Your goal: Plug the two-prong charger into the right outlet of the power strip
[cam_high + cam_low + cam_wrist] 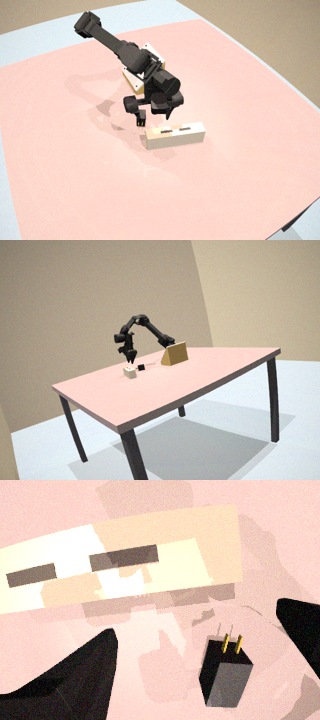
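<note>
The black charger point(141, 118) point(141, 367) point(227, 682) is near one end of the power strip, its two gold prongs pointing toward the strip's side. The cream power strip point(175, 140) point(129, 373) point(220, 545) has two dark slots on top: one slot point(166, 131) point(124, 557) nearer the charger, the other slot point(184, 128) point(31, 575) farther away. My gripper point(153, 116) point(130, 362) point(198, 621) is open and empty, pointing down above the table. In the wrist view the charger shows between the fingers, nearer the right one, below and not touched. Part of one finger is hard to make out in the top view.
A wedge-shaped block point(133, 78) point(177, 354) with a white sloped face and yellow-brown sides stands behind the charger, partly under the arm in the top view. The pink table top point(103, 193) point(206, 369) bears the arm's shadows.
</note>
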